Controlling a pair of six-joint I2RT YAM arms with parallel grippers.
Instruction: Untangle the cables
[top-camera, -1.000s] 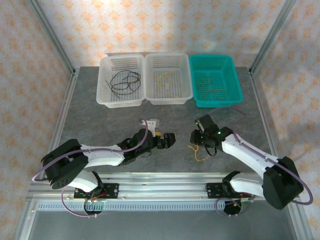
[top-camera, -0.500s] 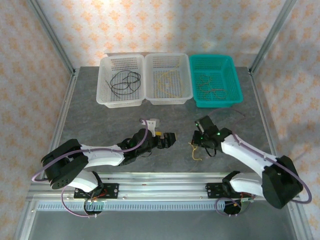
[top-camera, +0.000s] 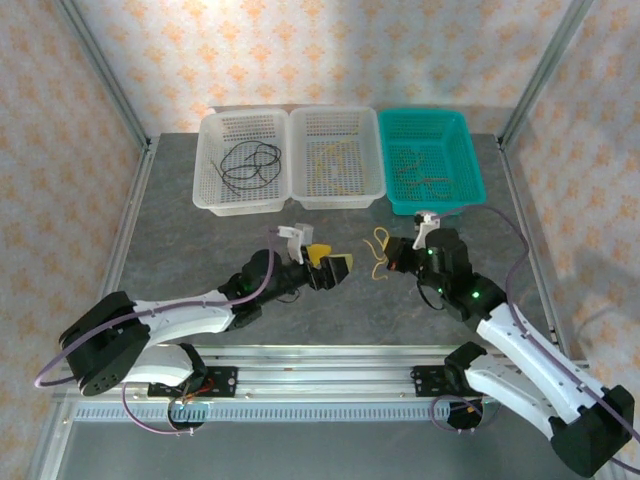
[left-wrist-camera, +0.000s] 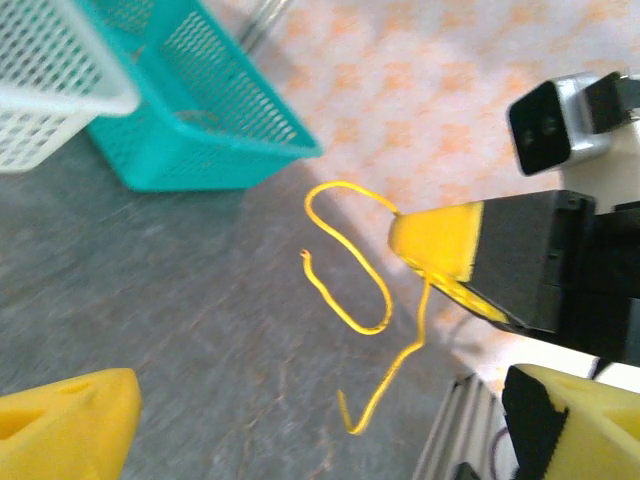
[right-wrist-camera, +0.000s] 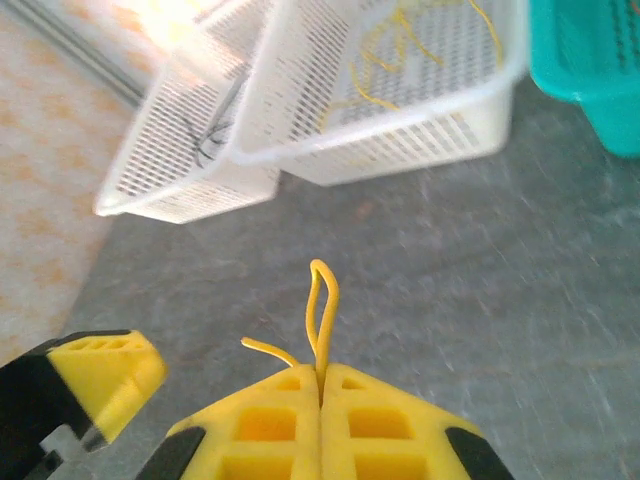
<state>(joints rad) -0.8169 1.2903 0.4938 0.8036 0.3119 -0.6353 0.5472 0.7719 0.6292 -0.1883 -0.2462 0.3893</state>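
My right gripper (top-camera: 392, 253) is shut on a thin yellow cable (top-camera: 378, 244) and holds it above the table's middle. In the right wrist view, a loop of that cable (right-wrist-camera: 322, 305) sticks up from between the closed fingertips of the right gripper (right-wrist-camera: 322, 375). My left gripper (top-camera: 327, 266) is open just left of it, with nothing between its fingers. From the left wrist view, the curly yellow cable (left-wrist-camera: 352, 290) dangles from the right gripper's fingers (left-wrist-camera: 440, 240), in front of the open left gripper (left-wrist-camera: 320, 430).
Three baskets line the far side: a white one (top-camera: 212, 190) with black cables (top-camera: 250, 163), a white one (top-camera: 300, 190) with yellow cables (top-camera: 335, 160), and a teal one (top-camera: 470, 190) with orange-brown cables (top-camera: 425, 178). The grey table (top-camera: 180, 250) has a metal rail at the near edge.
The right gripper shut on the yellow cable, lifted it off the table and carried it further from the bases, towards the baskets. The left gripper rose slightly towards it and stays open.
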